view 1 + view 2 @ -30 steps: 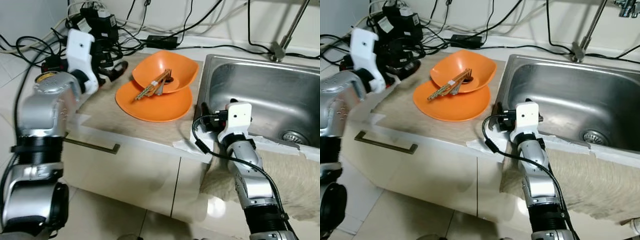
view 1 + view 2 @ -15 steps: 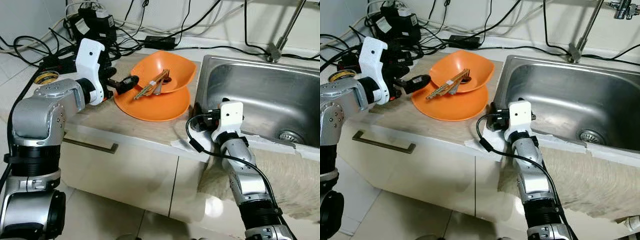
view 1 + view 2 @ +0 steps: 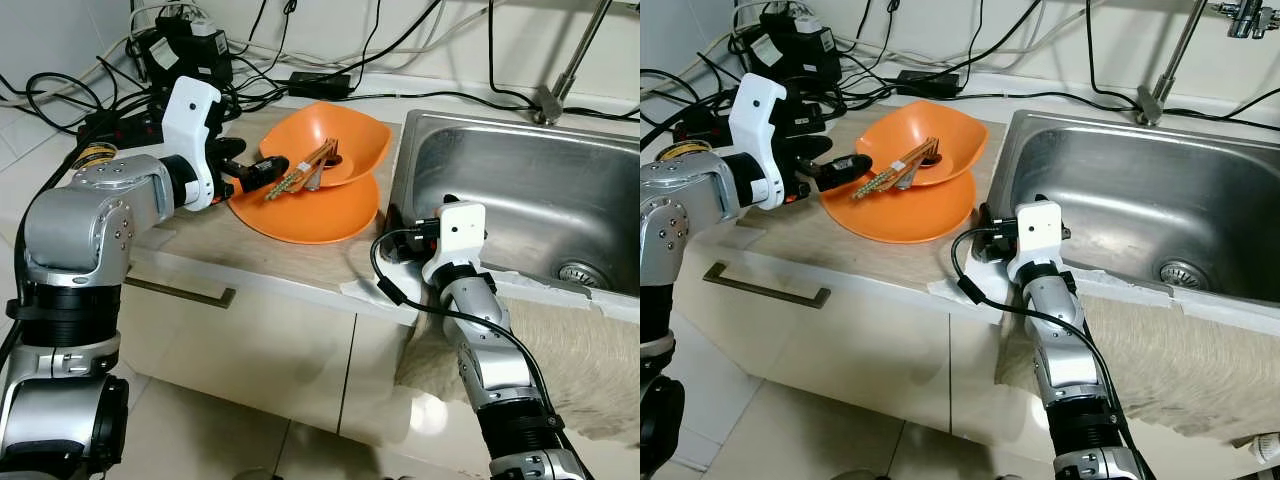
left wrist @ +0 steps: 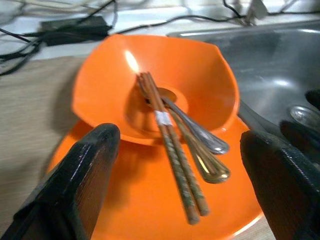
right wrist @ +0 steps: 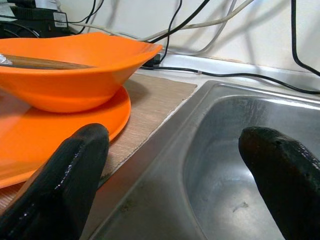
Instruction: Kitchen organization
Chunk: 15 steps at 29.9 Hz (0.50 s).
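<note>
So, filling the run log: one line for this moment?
left gripper: open, at chopsticks | orange bowl on plate | right gripper: open, sink edge

You've got one orange bowl (image 3: 345, 140) stacked on one orange plate (image 3: 310, 210), left of one steel sink (image 3: 520, 190). In the bowl: two chopsticks (image 4: 172, 150) and two metal utensils (image 4: 202, 150), looks like spoons. One faucet (image 3: 1170, 60) far right. One drawer handle (image 3: 180, 291) near left. Two grippers: left gripper (image 3: 262, 172), right gripper (image 3: 410, 235).
</note>
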### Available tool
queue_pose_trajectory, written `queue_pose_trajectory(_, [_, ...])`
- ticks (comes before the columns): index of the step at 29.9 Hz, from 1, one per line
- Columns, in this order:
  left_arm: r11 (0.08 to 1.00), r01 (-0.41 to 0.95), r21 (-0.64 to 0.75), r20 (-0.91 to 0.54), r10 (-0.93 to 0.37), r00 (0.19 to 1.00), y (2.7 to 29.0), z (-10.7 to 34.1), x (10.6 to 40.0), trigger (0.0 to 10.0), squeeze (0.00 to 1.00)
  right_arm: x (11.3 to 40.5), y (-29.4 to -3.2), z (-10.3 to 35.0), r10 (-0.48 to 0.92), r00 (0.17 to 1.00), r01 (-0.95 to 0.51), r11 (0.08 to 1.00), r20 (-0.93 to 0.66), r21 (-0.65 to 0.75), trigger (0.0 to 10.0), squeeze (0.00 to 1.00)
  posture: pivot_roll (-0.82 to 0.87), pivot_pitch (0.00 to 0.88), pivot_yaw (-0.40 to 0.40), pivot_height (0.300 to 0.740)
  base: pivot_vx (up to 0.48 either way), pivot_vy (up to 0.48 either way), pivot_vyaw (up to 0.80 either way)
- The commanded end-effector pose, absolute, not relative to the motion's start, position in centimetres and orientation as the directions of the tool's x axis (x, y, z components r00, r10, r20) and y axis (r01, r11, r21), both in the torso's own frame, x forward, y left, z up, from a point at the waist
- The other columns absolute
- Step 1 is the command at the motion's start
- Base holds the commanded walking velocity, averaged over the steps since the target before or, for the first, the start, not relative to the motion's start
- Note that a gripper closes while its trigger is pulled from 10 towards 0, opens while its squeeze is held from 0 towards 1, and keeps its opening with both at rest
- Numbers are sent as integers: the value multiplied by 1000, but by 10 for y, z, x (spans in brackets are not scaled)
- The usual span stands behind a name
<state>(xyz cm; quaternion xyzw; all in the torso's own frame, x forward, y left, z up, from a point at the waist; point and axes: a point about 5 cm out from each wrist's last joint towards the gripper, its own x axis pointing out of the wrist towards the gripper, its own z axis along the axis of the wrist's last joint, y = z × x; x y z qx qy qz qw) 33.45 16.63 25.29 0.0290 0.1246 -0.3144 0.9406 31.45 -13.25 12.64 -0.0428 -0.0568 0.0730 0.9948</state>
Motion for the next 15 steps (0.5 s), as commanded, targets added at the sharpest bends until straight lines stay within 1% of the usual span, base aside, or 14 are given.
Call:
queue_pose_trajectory(1, [776,631,-18,-247,-615,749,160,261,334,10000,0,312,-134,116,143,988,-138,987,65,-81,10000,0,79,0,46,740,0,0,0])
queue_pose_trajectory(6, [745,667,-12,-266,-646,716,153,259,334,10000,0,311,-134,116,139,988,-134,988,67,-79,10000,0,76,0,51,740,0,0,0])
queue_pose_trajectory(15, [714,700,-5,-289,-672,682,150,261,334,10000,0,310,-135,116,133,989,-128,989,65,-77,10000,0,68,0,56,740,0,0,0])
